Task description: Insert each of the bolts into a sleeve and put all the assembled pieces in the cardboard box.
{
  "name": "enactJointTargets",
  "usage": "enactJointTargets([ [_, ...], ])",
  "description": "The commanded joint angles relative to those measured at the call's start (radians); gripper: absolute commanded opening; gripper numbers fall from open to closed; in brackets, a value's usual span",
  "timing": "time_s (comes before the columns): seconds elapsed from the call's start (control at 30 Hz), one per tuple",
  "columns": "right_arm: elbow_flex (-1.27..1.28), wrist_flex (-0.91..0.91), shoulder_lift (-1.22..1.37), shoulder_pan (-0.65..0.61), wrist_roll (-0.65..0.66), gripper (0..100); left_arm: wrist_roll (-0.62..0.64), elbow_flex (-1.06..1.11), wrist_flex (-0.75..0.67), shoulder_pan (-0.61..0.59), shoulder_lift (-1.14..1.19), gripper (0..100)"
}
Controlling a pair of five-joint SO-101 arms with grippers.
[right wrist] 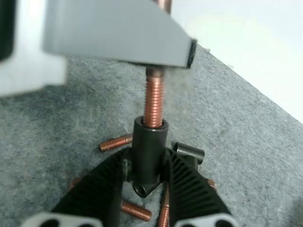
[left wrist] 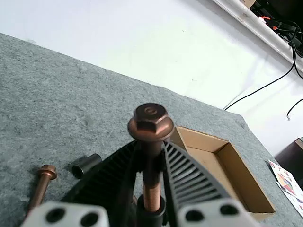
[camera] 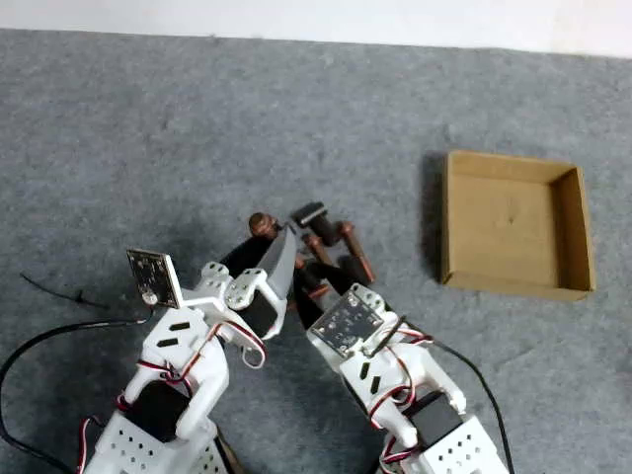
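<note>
In left jaws copper bolt (left wrist: pixel 150 124) is pinched, in right jaws black sleeve (right wrist: pixel 149 151), over the bench (camera: pixel 148 128), left of cardboard box (camera: pixel 575 227). Thread is entered in bore; axes should be kept aligned and bolt pushed straight until head seats.

I count on the grey felt table (camera: pixel 197 128): one cardboard box (camera: pixel 515 225), open side up; loose bolts (camera: pixel 354 249) and dark sleeves (camera: pixel 310 213) lying left of the box, near it, not touching

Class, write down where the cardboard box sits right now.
In the high view the cardboard box lies on the grey mat on the right arm's side, apart from the loose bolts to its left.
</note>
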Motion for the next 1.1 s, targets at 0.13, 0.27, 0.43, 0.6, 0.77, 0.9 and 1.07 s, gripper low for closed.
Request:
enactJointTargets([
  [0.13,0.104,-0.007,-0.008,-0.012,0.011,0.7,0.002,-0.038,0.028,0.022,-0.018,1],
  [0.27,0.104,-0.007,-0.01,-0.01,0.011,0.7,0.0,-0.044,0.14,0.033,-0.018,1],
  [0.43,0.104,-0.007,-0.01,-0.008,0.011,0.7,0.0,-0.071,0.203,0.053,-0.018,1],
  [0.6,0.104,-0.007,-0.01,-0.008,0.011,0.7,-0.075,-0.059,0.206,0.102,-0.018,1],
  [0.77,0.104,-0.007,-0.01,-0.007,0.011,0.7,-0.084,-0.05,0.215,0.117,-0.018,1],
  [0.9,0.104,-0.007,-0.008,-0.007,0.011,0.7,-0.086,-0.05,0.215,0.116,-0.018,1],
  [1.07,0.104,-0.005,-0.008,-0.008,0.008,0.7,-0.086,-0.048,0.216,0.114,-0.018,14],
])
